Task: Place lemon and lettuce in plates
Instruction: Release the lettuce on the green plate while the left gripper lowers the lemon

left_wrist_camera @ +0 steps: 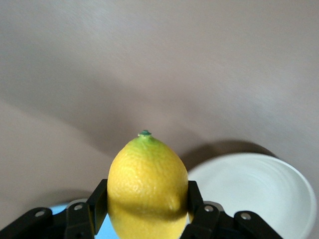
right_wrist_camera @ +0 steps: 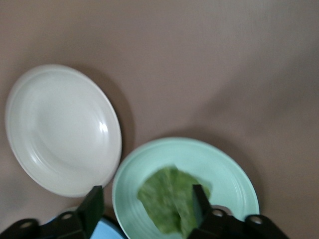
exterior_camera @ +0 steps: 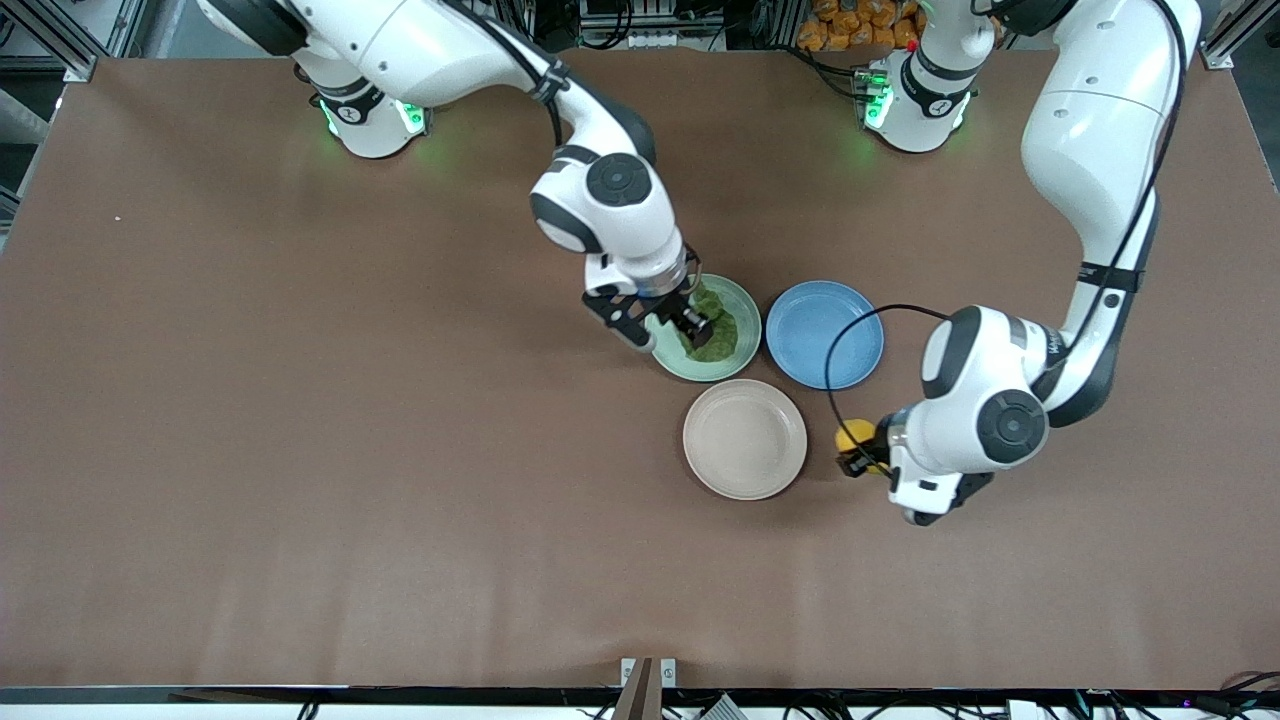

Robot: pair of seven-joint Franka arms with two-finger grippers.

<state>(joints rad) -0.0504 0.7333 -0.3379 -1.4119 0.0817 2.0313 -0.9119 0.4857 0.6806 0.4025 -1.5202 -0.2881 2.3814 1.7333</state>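
Note:
The dark green lettuce (exterior_camera: pixel 716 336) lies in the mint green plate (exterior_camera: pixel 748 305). My right gripper (exterior_camera: pixel 682 324) hangs open just over it, one finger on each side of the leaf. The right wrist view shows the lettuce (right_wrist_camera: pixel 169 199) in the mint plate (right_wrist_camera: pixel 222 167) between the spread fingers (right_wrist_camera: pixel 94 203) of the right gripper (right_wrist_camera: pixel 147 204). My left gripper (exterior_camera: pixel 858 452) is shut on the yellow lemon (exterior_camera: pixel 852 436), over bare table beside the beige plate (exterior_camera: pixel 745 440), toward the left arm's end. The left wrist view shows the lemon (left_wrist_camera: pixel 147 184) clamped in the left gripper (left_wrist_camera: pixel 147 201), green tip pointing away.
A blue plate (exterior_camera: pixel 825 335) sits beside the mint plate, toward the left arm's end, with nothing in it. The beige plate, nearer the front camera than both, also holds nothing; it shows in the wrist views (left_wrist_camera: pixel 254 194) (right_wrist_camera: pixel 60 129). The three plates nearly touch.

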